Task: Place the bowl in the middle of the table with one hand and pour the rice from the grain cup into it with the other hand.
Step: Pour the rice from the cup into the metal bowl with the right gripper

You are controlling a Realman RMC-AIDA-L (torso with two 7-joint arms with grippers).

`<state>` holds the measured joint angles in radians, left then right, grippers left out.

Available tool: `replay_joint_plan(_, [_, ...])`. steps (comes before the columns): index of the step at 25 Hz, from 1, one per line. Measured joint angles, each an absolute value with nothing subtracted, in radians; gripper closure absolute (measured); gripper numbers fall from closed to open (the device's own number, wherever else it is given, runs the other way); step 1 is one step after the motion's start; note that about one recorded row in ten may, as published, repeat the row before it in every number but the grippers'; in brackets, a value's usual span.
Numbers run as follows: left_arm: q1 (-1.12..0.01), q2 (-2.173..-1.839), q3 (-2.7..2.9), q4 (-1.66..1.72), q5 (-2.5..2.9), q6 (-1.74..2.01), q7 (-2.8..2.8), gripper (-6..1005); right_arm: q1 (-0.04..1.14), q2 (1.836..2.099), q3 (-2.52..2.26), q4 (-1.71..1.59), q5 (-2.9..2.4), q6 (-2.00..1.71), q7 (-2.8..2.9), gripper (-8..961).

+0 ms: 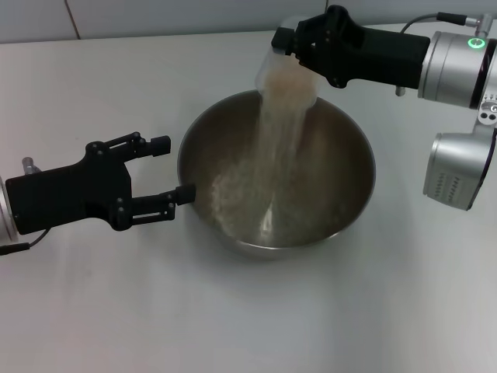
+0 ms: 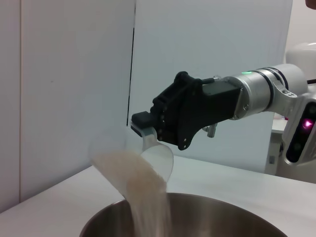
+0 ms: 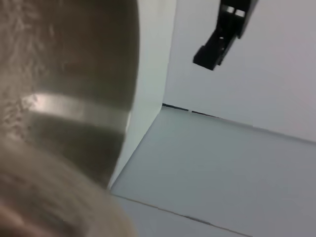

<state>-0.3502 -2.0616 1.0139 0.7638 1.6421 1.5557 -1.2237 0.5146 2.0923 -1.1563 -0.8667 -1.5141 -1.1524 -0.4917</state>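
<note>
The steel bowl (image 1: 370,167) stands in the middle of the white table (image 1: 116,311). My right gripper (image 1: 293,48) is shut on the clear grain cup (image 1: 289,76) and holds it tilted above the bowl's far rim. Rice (image 1: 279,140) streams down from the cup into a pale heap inside the bowl. My left gripper (image 1: 172,169) is open at the bowl's left rim, its near fingertip right at the rim. The left wrist view shows the right gripper (image 2: 148,128), the tilted cup (image 2: 157,157), falling rice (image 2: 143,192) and the bowl's rim (image 2: 222,207). The right wrist view shows the cup (image 3: 74,113) and rice (image 3: 49,197) at its lower left.
The right arm's silver-and-white wrist and elbow (image 1: 458,155) hang over the table at the right of the bowl. A white wall (image 1: 155,15) runs along the table's far edge. Bare tabletop lies in front of the bowl.
</note>
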Motion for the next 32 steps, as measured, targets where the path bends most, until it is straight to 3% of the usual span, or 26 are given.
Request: replay_joint_plan(32, [-0.344, -2.062, 1.0, 0.773, 1.646, 1.56, -1.219, 172, 0.489, 2.092, -1.213, -0.865, -1.394, -1.135, -0.743, 943])
